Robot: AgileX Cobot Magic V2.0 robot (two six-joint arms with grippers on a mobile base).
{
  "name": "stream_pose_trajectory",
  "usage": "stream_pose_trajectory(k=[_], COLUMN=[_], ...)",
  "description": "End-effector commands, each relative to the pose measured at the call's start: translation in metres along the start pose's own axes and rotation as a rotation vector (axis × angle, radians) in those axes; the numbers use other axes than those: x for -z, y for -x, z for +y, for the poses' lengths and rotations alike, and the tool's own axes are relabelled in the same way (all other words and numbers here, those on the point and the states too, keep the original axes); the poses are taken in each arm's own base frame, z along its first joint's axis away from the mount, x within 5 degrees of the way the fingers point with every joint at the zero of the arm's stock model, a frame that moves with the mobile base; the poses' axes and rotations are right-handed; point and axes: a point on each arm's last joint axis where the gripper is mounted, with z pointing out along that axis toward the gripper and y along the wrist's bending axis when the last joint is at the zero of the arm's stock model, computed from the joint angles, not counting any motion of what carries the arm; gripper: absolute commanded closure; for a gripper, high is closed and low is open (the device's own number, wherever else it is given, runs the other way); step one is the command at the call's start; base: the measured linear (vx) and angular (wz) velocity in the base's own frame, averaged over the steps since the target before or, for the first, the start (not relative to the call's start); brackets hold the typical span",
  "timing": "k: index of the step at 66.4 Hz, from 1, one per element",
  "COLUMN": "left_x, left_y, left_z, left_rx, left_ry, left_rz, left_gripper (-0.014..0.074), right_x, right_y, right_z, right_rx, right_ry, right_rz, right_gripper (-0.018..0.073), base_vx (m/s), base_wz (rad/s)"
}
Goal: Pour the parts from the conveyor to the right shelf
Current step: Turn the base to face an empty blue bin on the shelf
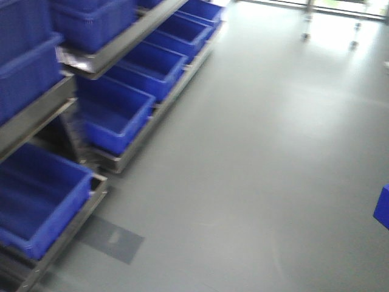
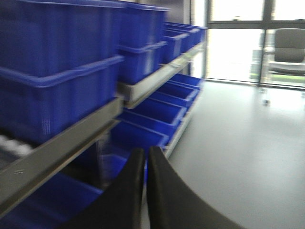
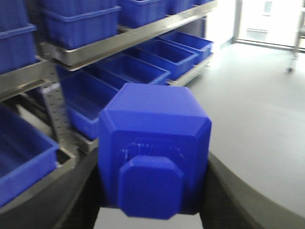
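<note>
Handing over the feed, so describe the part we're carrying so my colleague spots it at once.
In the right wrist view, the steel shelf with blue bins fills the background. Up front, the right gripper clamps a blue block. Unlike the open rectangular bins, it is a closed cube with bevelled corners and a stud facing the camera.

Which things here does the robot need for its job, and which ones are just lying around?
For the job:
- small bright blue plastic block with a stud, held in the right gripper
- shiny steel shelf rack
- its big deep blue plastic bins

Just there:
- glossy grey floor
- grey office chair by the window
- left gripper, shut and empty
</note>
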Motion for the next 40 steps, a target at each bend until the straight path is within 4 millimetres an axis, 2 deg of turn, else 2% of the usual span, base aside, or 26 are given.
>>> stream_pose_trajectory(k=[1, 40], left_x=[0.0024, 0.0024], left_y=[0.0139, 0.0139], left_z=[-0.0006, -0.0006], left_rx=[0.014, 0.014], left_ry=[-0.009, -0.009], left_rz=[-0.105, -0.105], left_gripper=[0.0603, 0.0603], right_x=[0.0025, 0.0025], right_y=[0.0159, 0.0158], right_z=[0.0009, 0.0009], right_rx=[0.022, 0.022], right_ry=[0.008, 0.008], right_rz=[-0.099, -0.098], right_gripper=[0.0564, 0.0564], base_vx=[0.28, 0.24], base_wz=[0.94, 0.87])
